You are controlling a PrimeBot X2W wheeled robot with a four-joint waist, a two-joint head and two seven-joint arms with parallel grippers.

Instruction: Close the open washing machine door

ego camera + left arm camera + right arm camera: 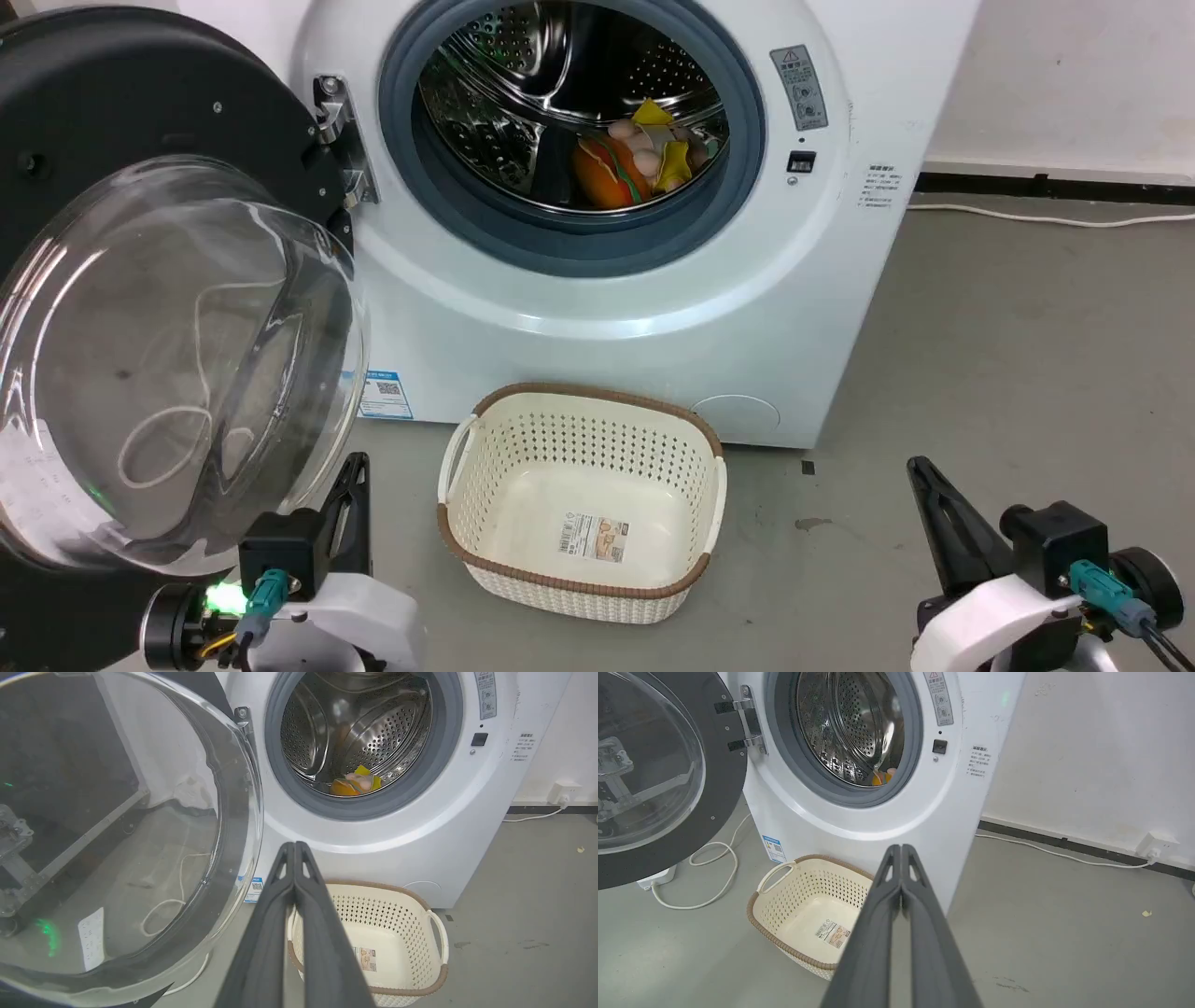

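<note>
The white washing machine [653,308] stands in front of me with its steel drum exposed. Colourful soft items [635,159] lie inside the drum. The washing machine door [168,355] hangs wide open on the left, black rim and bulging clear glass facing me, hinged at the metal hinge [341,140]. My left gripper [357,462] is shut and empty, low, just right of the door's lower glass edge. My right gripper [917,464] is shut and empty at the lower right, above the floor. In the left wrist view the door [117,826] sits close on the left of the shut left gripper [294,845].
A cream perforated basket [467,448] with a brown rim stands empty on the grey floor before the machine, between the grippers. A white cable [714,872] loops on the floor under the door. A wall socket [1153,844] and cable run along the right wall.
</note>
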